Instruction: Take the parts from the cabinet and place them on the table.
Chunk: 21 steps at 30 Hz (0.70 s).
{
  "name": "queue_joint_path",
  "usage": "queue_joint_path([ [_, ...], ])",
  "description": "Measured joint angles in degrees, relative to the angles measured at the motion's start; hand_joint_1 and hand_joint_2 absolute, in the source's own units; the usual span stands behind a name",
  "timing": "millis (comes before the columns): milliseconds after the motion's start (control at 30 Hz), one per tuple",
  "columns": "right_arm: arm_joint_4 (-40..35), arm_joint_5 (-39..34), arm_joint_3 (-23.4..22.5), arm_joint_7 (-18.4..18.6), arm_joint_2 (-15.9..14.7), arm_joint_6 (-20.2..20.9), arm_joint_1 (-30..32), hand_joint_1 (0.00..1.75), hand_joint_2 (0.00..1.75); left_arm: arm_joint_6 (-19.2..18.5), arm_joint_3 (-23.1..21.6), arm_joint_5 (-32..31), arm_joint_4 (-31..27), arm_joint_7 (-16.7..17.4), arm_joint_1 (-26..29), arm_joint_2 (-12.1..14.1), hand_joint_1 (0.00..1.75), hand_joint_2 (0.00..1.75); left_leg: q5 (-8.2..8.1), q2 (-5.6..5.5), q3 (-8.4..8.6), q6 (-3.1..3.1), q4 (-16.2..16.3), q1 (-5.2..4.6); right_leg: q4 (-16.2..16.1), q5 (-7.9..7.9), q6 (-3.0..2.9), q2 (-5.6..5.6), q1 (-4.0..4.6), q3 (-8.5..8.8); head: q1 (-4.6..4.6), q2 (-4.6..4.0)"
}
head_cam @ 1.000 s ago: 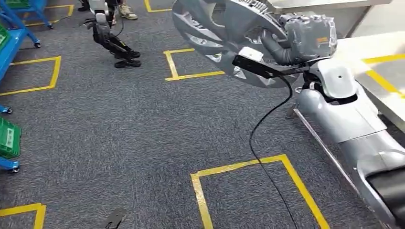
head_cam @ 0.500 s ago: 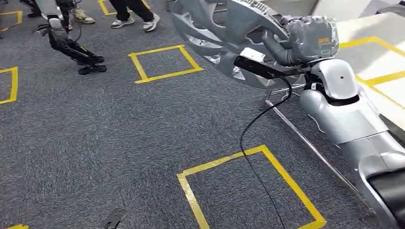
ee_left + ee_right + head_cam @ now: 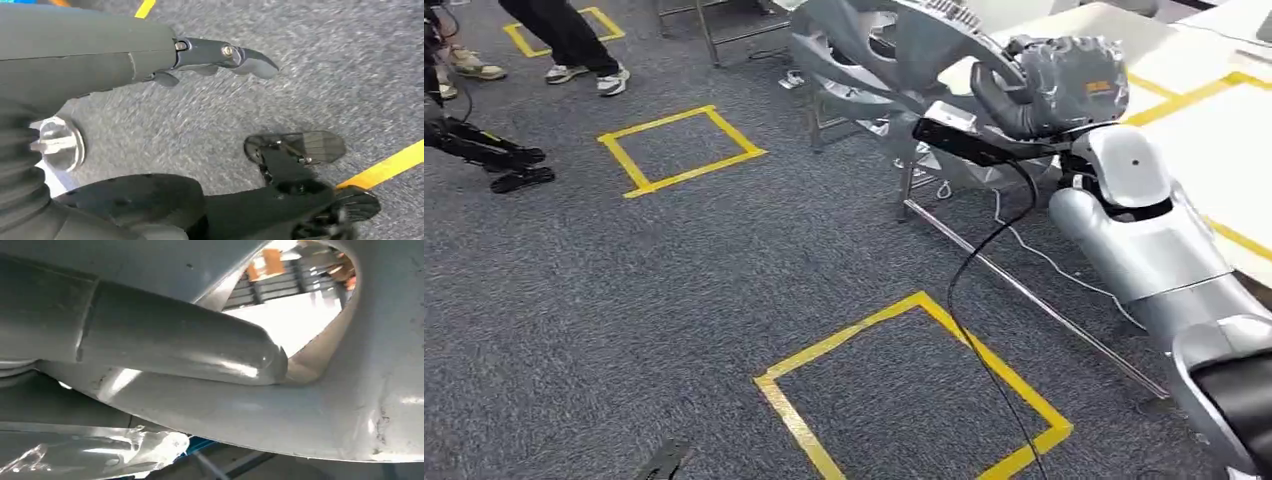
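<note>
A large silver wheel cover (image 3: 874, 60) with spoke openings is carried in the air at the upper middle of the head view. My right hand (image 3: 1064, 85) grips its rim, raised in front of my silver right arm. In the right wrist view my thick grey thumb (image 3: 165, 335) lies through one opening, pressed against the silver wheel cover (image 3: 325, 405). The white table (image 3: 1214, 130) with yellow tape lines stands just beyond the part at the right. My left hand (image 3: 220, 55) hangs over the carpet with its fingers apart and nothing in it.
Grey carpet carries yellow tape squares (image 3: 914, 390). The table's metal legs (image 3: 1024, 290) and loose cables run along the floor under its edge. A person's legs (image 3: 574, 50) stand at the far left, next to another robot's dark feet (image 3: 494, 160).
The whole scene has slid left and down as I turn right; more of the white table shows. The wheel cover stays in my right hand.
</note>
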Motion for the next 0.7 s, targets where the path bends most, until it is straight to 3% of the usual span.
queue_joint_path([
  [100,0.0,0.0,-0.1,0.2,-0.2,0.0,0.4,1.75,0.0,0.0,0.0,0.0,0.0,0.0,-0.1,0.2,0.0,1.75,0.18,1.75,-0.02,0.85,0.6,-0.67,-1.1,0.83,1.3,1.92,-0.61,-0.4,-0.15,0.0],
  [133,0.0,0.0,-0.1,0.2,-0.3,0.0,0.5,1.75,0.0,0.0,0.0,-0.1,0.0,0.0,-0.2,0.2,0.0,1.75,0.53,2.69,0.07,1.43,0.1,-0.33,-0.9,0.73,1.45,1.57,-0.64,-0.84,-0.24,0.0],
  [167,0.0,0.0,-0.1,0.2,-0.3,0.0,0.4,1.75,0.0,0.0,0.0,-0.1,0.0,0.0,-0.2,0.2,0.0,1.75,0.58,3.4,0.14,1.87,0.0,-0.51,0.7,-0.63,1.46,-2.39,-0.01,-1.67,0.21,0.0],
  [200,0.0,0.0,-0.1,0.2,-0.2,0.0,0.4,1.75,0.0,0.0,0.0,-0.1,0.0,0.0,-0.3,0.2,0.0,1.75,0.55,3.97,0.16,2.15,0.0,-0.7,4.1,-2.62,1.55,-4.65,0.04,-3.13,0.46,0.0],
  [267,0.0,0.0,0.0,0.2,-0.2,0.0,0.5,1.75,0.0,0.0,0.0,-0.1,0.0,0.0,-0.1,0.2,0.0,1.75,0.37,5.53,0.22,2.44,0.0,-0.92,13.7,-6.91,1.84,-6.27,-0.08,-7.3,0.41,0.0],
  [300,0.0,0.0,0.0,0.2,-0.2,0.0,0.6,1.75,0.0,0.0,0.0,-0.1,0.0,0.0,-0.1,0.2,0.0,1.75,0.34,6.29,0.25,2.47,0.0,-0.93,17.1,-7.98,1.96,-6.54,-0.1,-8.81,0.48,0.0],
  [333,0.0,0.0,0.0,0.2,-0.2,0.0,0.7,1.75,0.0,0.0,0.0,-0.1,0.0,0.0,-0.1,0.2,0.0,1.75,0.29,6.99,0.33,2.47,0.0,-0.93,17.4,-7.57,2.04,-6.65,-0.12,-8.88,0.46,0.0],
  [367,0.0,0.1,0.0,0.3,-0.2,0.0,0.8,1.75,0.0,0.0,0.0,-0.1,0.0,0.0,-0.1,0.2,0.0,1.75,0.2,7.7,0.42,2.4,0.0,-0.93,15.0,-6.0,2.06,-6.79,-0.13,-7.36,0.48,0.0],
  [400,0.0,0.1,0.0,0.3,-0.2,0.0,0.7,1.75,0.0,0.0,0.0,-0.1,0.0,0.0,-0.1,0.2,0.0,1.75,0.02,8.36,0.61,2.27,0.1,-0.92,10.2,-3.75,2.05,-7.18,-0.12,-4.7,0.48,0.0],
  [433,0.0,0.1,-0.1,0.3,-0.2,0.0,0.6,1.75,0.0,0.0,0.0,-0.1,0.0,0.0,-0.1,0.2,0.0,1.75,-0.2,9.0,0.85,2.07,0.1,-0.92,4.8,-1.6,1.99,-8.31,-0.06,-1.63,0.5,0.0],
  [467,0.0,0.1,-0.1,0.3,-0.2,0.0,0.5,1.75,0.0,0.0,0.0,-0.1,0.0,0.0,-0.1,0.2,0.0,1.75,-0.46,9.54,1.09,1.72,0.1,-1.09,0.6,-0.89,2.0,-10.64,0.1,0.5,0.5,0.0],
  [500,0.0,0.2,0.0,0.3,-0.1,0.0,0.2,1.75,0.0,0.0,0.0,-0.1,0.0,0.0,-0.1,0.2,0.0,1.75,-0.67,9.99,1.0,1.35,0.4,-1.62,-0.2,-1.23,1.49,-10.96,0.79,1.28,0.57,0.0],
  [567,0.0,0.2,0.0,0.3,0.0,0.0,0.3,1.75,0.0,0.0,0.0,-0.1,0.0,0.0,-0.2,0.2,0.0,1.75,-0.57,11.04,1.19,1.08,0.3,-1.63,0.1,-1.16,0.74,-9.46,0.8,0.83,0.26,0.0],
  [633,0.0,0.2,-0.1,0.4,-0.2,0.0,0.3,1.75,0.0,-0.1,0.0,-0.1,0.0,0.0,-0.2,0.2,0.0,1.75,-0.89,11.83,1.31,0.3,0.2,-1.48,-0.3,-0.85,-0.23,-8.2,0.63,0.67,0.3,0.0],
  [667,0.0,0.3,-0.1,0.4,-0.2,0.0,0.3,1.75,0.0,-0.1,0.0,-0.1,0.0,0.0,-0.3,0.2,0.0,1.75,-1.55,9.46,0.92,0.0,0.9,-1.17,-0.5,-0.7,-0.57,-7.58,0.37,0.82,0.22,0.0],
  [700,0.0,0.3,0.0,0.4,-0.2,0.0,0.2,1.75,0.0,-0.1,0.0,-0.1,0.0,0.0,-0.3,0.2,0.0,1.75,-3.21,7.58,-0.45,-0.12,3.6,-1.04,-0.6,-0.59,-0.92,-7.13,0.18,0.8,0.15,0.0],
])
